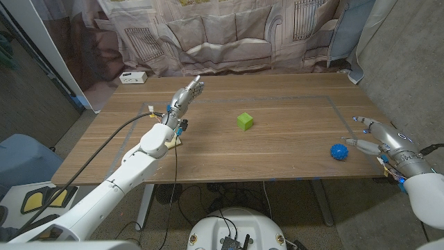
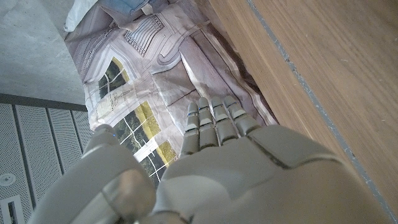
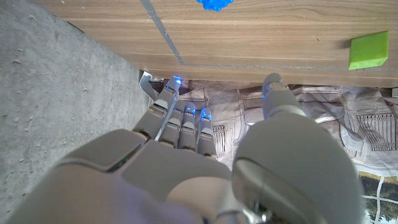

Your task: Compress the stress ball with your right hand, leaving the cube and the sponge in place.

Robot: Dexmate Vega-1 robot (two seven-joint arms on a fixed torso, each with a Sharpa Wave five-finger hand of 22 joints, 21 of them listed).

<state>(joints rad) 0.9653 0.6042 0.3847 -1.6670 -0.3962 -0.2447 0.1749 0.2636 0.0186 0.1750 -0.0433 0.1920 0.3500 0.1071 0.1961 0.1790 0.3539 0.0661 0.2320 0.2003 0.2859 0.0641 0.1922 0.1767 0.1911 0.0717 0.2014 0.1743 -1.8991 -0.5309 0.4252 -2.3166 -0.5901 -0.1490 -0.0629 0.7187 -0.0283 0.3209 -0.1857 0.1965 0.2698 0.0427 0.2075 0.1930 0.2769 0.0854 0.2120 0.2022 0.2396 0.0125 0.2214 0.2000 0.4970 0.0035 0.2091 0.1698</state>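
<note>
Small blue spiky rubber stress ball (image 1: 338, 151) on wooden table (image 1: 291, 104) near right edge, just beside right hand (image 1: 378, 139); no contact yet. Right hand empty, fingers spread. Left hand (image 1: 186, 97) empty, fingers extended, raised at table's far left.

Judgement: move right hand inward over ball, close around it, squeeze in place. Green cube (image 1: 244, 121) well apart, low risk.

Sponge: not made out. Ball cut off at frame edge in right wrist view.

The grey metal right hand (image 3: 205, 168) is seen with spread fingers (image 3: 171, 99), holding nothing. A blue spiky rubber ball (image 3: 216, 4) and a green cube (image 3: 368, 50) are seen on the wooden table (image 3: 267, 37).
</note>
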